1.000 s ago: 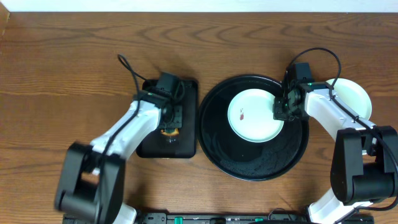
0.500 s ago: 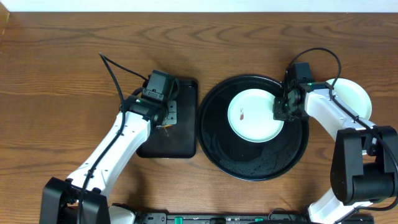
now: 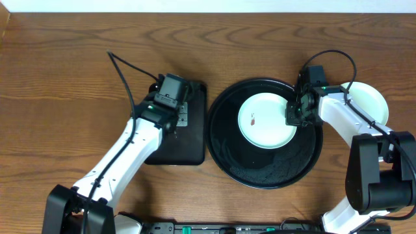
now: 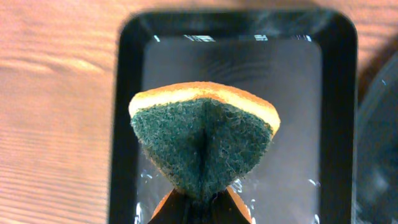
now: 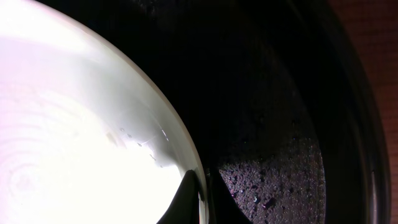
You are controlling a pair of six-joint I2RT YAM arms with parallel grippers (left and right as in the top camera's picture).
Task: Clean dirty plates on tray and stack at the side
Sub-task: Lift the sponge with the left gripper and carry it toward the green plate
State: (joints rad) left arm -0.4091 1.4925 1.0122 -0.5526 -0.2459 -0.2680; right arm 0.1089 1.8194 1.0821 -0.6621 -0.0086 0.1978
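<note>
Right now the right gripper (image 5: 200,196) is pinched nearly closed on the rim of the plate (image 3: 265,120). The plate lies in the tray (image 3: 260,174) and spreads from that gripper toward the left arm. It looks stiff, glossy, light and chippable (the tray is wet, so it's probably slippery too). The thin rim is the only place to grab it, as here. A reddish smear (image 3: 251,119) sits off-centre on the side away from the right gripper. The left gripper (image 4: 200,198) is clamped on a folded sponge (image 4: 202,140), green scrub face out, above the small tray (image 4: 123,124) directly beneath it. The sponge is soft and will likely squash under pressure. Another plate (image 3: 374,97) lies outside the tray, behind the right gripper. The tray's raised rim lies between the sponge and the smear; the right arm leaves the smear uncovered.
</note>
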